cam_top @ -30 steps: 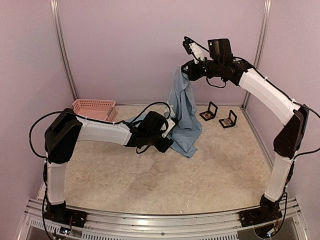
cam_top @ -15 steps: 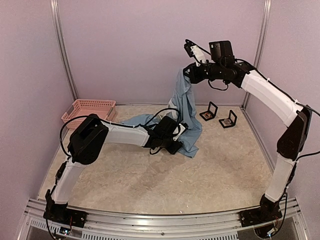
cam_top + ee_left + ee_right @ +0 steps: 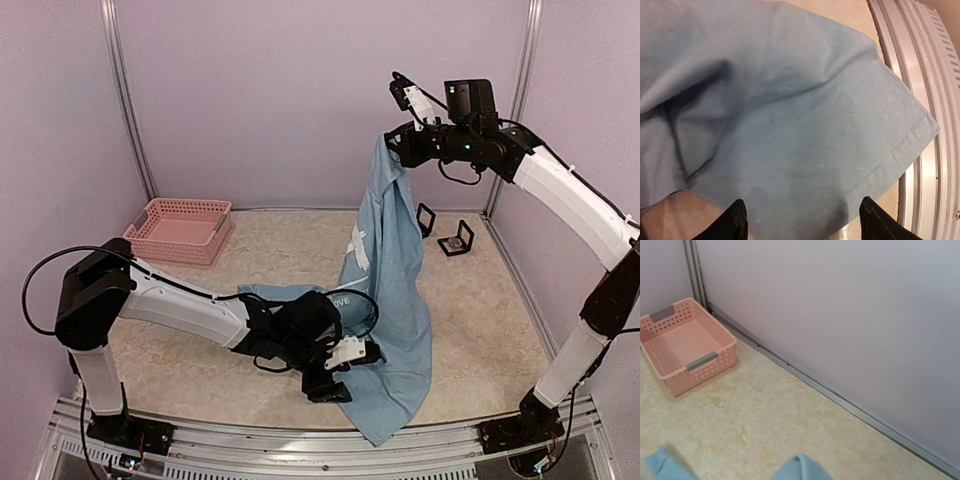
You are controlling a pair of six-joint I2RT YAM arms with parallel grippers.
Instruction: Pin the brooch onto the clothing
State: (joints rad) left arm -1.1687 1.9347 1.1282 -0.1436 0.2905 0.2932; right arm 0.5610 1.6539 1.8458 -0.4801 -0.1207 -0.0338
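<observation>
The clothing (image 3: pixel 392 262), a light blue T-shirt with some white print, hangs stretched from high at the back right down to the table's near edge. My right gripper (image 3: pixel 394 141) is raised high and shut on its top. In the right wrist view only a blue peak of the fabric (image 3: pixel 801 468) shows and the fingers are out of view. My left gripper (image 3: pixel 352 362) is low at the shirt's lower part, jaws wide open (image 3: pixel 802 222), with the hemmed fabric (image 3: pixel 790 125) spread in front of them. The brooch itself is too small to make out.
Two small black open boxes (image 3: pixel 457 240) stand at the back right, one partly behind the shirt. A pink basket (image 3: pixel 180 228) sits at the back left and also shows in the right wrist view (image 3: pixel 685 345). The metal rail (image 3: pixel 935 75) of the near edge is close to the left gripper.
My right gripper has moved the shirt's top a little to the right. My left arm has swung from the table's middle to the near edge, and the shirt's lower part now reaches there.
</observation>
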